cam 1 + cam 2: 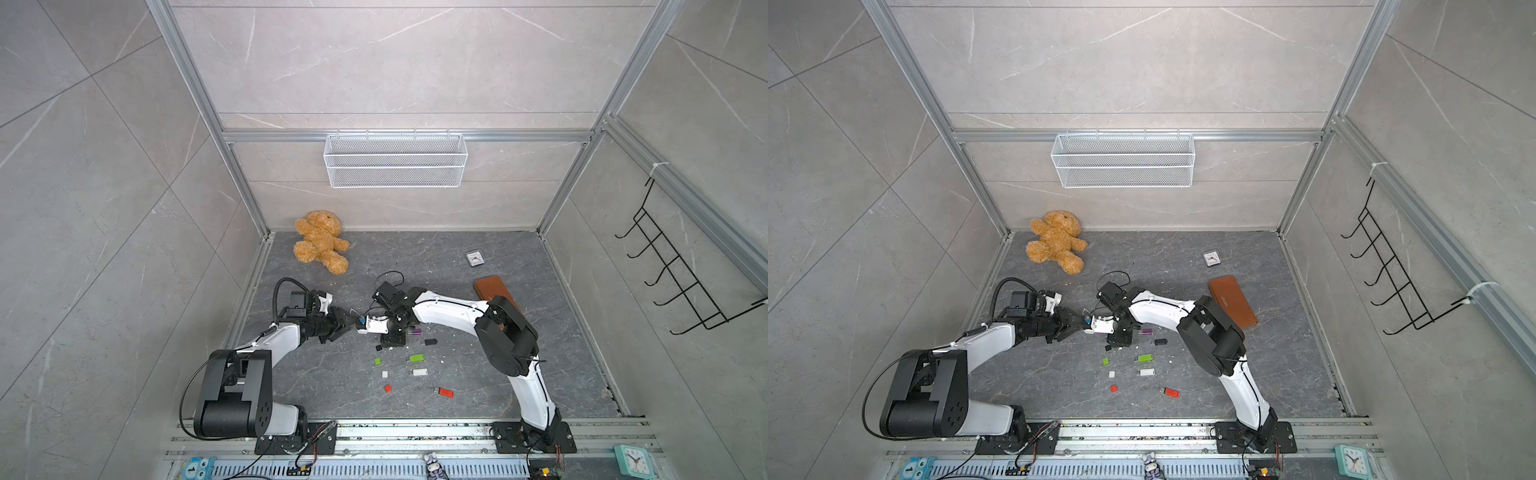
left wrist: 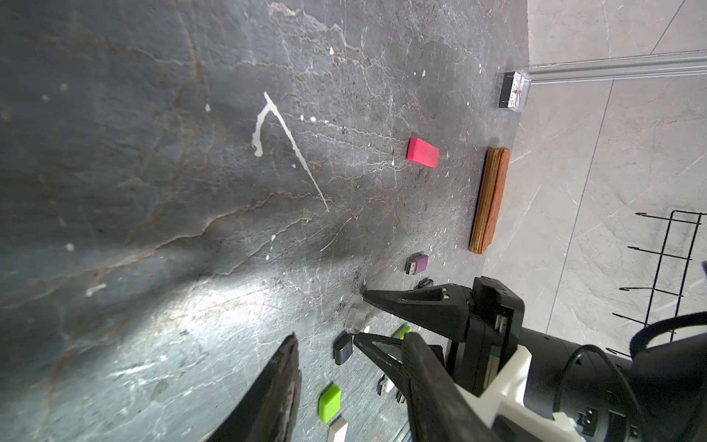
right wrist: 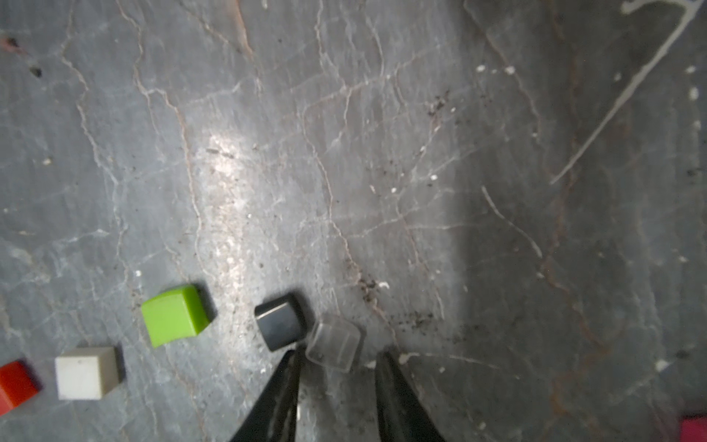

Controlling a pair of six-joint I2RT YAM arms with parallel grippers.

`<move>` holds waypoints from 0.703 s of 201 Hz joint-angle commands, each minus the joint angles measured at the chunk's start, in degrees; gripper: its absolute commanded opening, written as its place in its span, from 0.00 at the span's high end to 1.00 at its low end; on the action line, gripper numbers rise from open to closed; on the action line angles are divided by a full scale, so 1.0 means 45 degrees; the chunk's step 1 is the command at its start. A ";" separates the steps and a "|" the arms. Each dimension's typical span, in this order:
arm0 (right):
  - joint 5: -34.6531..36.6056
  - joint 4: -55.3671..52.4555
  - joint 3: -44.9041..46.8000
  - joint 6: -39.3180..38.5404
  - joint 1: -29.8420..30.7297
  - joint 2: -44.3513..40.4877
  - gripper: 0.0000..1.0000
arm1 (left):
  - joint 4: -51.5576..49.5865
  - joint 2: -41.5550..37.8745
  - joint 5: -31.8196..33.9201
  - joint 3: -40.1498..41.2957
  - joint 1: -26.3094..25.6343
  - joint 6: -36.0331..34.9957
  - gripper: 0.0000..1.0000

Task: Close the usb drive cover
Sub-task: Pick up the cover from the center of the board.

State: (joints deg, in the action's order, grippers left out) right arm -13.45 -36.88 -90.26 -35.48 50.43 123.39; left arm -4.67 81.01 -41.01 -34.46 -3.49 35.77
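A clear cover [image 3: 334,342] lies on the dark table, touching a black cap [image 3: 281,321]. My right gripper [image 3: 340,352] points down at it, open, its tips on either side of the cover's near edge and not squeezing it. In the left wrist view the same clear cover [image 2: 355,317] sits between the right gripper's fingers [image 2: 405,306]. My left gripper [image 2: 352,336] hovers beside it, open and empty. Purple [image 1: 415,331], black [image 1: 430,342], green [image 1: 415,358], white [image 1: 419,372] and red [image 1: 444,392] usb drives lie uncapped to the right.
Green [image 3: 174,315], white [image 3: 86,373] and red [image 3: 15,384] caps lie in a row near the black one. A pink block [image 2: 422,152], a brown wallet [image 1: 490,289], a small clock [image 1: 475,258] and a teddy bear [image 1: 322,241] lie farther back.
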 commanded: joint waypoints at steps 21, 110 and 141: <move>0.0759 -0.0175 0.0195 0.0812 0.0274 0.0346 0.63 | 0.0233 -0.0151 -0.0143 0.0013 0.0069 -0.0078 0.53; 0.1525 0.0099 0.0087 0.1711 0.0473 0.0598 0.63 | 0.0249 -0.0132 -0.0124 0.0054 0.0063 -0.0070 0.53; 0.1600 -0.0149 -0.0091 0.1990 0.0472 0.0725 0.66 | 0.0238 -0.0163 -0.0104 0.0068 0.0063 -0.0086 0.53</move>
State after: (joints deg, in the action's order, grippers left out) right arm -8.14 -36.45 -90.50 -28.84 52.40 123.39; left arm -4.64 81.01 -41.01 -34.46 -3.49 35.77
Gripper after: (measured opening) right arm 0.354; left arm 0.472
